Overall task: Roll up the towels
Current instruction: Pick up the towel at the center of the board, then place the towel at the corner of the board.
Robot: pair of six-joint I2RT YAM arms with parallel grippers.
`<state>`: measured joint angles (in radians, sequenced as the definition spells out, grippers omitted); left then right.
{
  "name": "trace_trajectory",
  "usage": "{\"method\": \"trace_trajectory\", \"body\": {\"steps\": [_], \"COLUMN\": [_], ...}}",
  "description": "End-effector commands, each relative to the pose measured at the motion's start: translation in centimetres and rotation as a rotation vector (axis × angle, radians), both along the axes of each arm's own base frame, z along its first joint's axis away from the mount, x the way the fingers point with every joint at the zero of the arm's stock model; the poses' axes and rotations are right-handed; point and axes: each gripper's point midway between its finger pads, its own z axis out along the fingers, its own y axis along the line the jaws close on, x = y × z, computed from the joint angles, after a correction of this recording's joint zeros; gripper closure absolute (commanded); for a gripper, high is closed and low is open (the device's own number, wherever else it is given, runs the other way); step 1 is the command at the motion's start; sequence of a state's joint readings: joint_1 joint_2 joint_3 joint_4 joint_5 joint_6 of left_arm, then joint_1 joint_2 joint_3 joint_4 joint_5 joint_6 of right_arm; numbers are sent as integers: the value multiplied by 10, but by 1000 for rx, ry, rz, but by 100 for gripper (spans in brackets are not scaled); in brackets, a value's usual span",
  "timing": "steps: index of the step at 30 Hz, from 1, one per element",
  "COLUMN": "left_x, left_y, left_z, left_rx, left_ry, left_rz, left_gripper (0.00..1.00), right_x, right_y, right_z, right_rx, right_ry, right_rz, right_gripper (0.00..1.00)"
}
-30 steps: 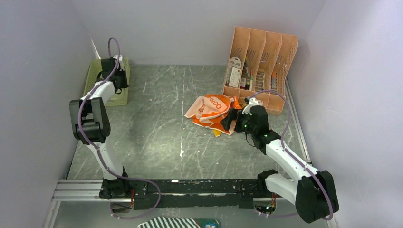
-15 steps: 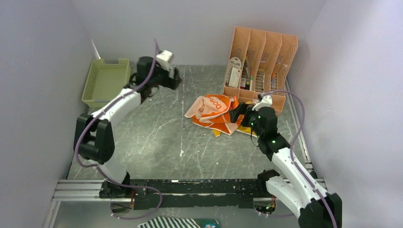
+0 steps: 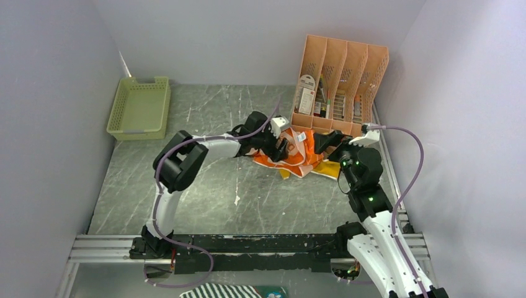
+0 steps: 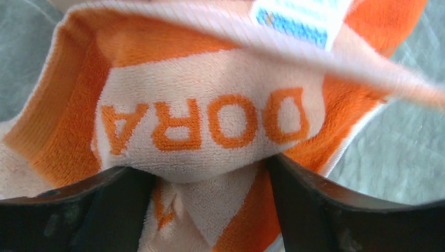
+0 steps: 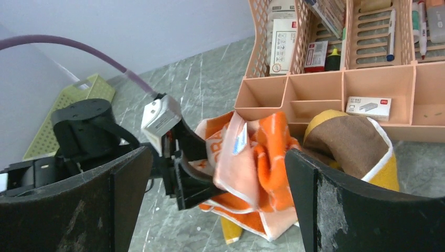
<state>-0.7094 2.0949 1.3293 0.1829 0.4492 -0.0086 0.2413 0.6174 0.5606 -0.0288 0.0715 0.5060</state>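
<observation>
Here, the crumpled orange terry towel (image 3: 296,158) is lying at two o'clock on the table (image 3: 205,180), the tan towel (image 5: 346,139) bunching at its three; the left gripper (image 3: 280,144) is straddling a plush fold, the right gripper (image 3: 325,140) hovering, both gaping, holding nothing.

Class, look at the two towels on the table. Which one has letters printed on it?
The orange towel: its peach centre reads DORA in orange. The yellow-brown towel beside it shows no letters.
</observation>
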Motion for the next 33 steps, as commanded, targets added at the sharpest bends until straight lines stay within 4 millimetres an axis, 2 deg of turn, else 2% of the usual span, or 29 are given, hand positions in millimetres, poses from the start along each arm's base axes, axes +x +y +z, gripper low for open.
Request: {"method": "trace_trajectory", "body": {"steps": [1, 2, 3, 5, 6, 8, 11, 13, 17, 19, 20, 21, 24, 26, 28, 30, 31, 33], "left_x": [10, 10, 15, 23, 31, 49, 88, 115, 173, 199, 212, 225, 254, 264, 269, 270, 268, 262], "left_y": [-20, -19, -15, 0, 12, 41, 101, 145, 252, 302, 324, 341, 383, 385, 369, 332, 304, 252], "left_z": [-7, -11, -7, 10, 27, 78, 138, 172, 230, 239, 236, 245, 241, 251, 266, 272, 271, 246], "left_rx": [-10, 6, 18, 6, -12, -68, -89, -59, -35, -42, -41, -55, -51, -87, -129, -154, -148, -99], "left_ry": [24, 43, 50, 39, 24, -32, -157, -240, -356, -370, -353, -355, -325, -348, -384, -394, -395, -362], "left_rz": [8, -3, 12, 57, 92, 168, 343, 472, 795, 920, 965, 998, 1087, 1066, 986, 864, 789, 672], "left_gripper": [34, 76, 91, 93, 93, 93, 93, 93, 93, 93, 93, 93, 93, 93, 93, 93, 93, 93], "right_x": [-3, -3, -4, -5, -6, -7, -5, -1, 15, 28, 32, 36, 43, 46, 48, 49, 49, 51], "right_y": [-5, -6, -7, -8, -9, -10, -13, -15, -7, 1, 4, 7, 10, 10, 10, 13, 15, 19], "right_z": [3, 3, 5, 6, 7, 7, 5, -3, -31, -53, -60, -68, -85, -95, -108, -121, -128, -139], "right_rx": [-6, -13, -21, -34, -39, -40, -33, -30, -58, -81, -88, -94, -109, -128, -154, -174, -178, -180], "right_ry": [5, 6, 2, 0, -2, -7, -8, 21, 145, 244, 277, 308, 355, 383, 427, 465, 485, 519], "right_rz": [-21, -23, -24, -25, -27, -31, -52, -72, -53, -22, -7, 5, 16, 19, 23, 48, 61, 83], "right_gripper": [0, 0, 0, 0, 0, 0, 0, 0, 0, 0, 0, 0, 0, 0, 0, 0, 0, 0]}}
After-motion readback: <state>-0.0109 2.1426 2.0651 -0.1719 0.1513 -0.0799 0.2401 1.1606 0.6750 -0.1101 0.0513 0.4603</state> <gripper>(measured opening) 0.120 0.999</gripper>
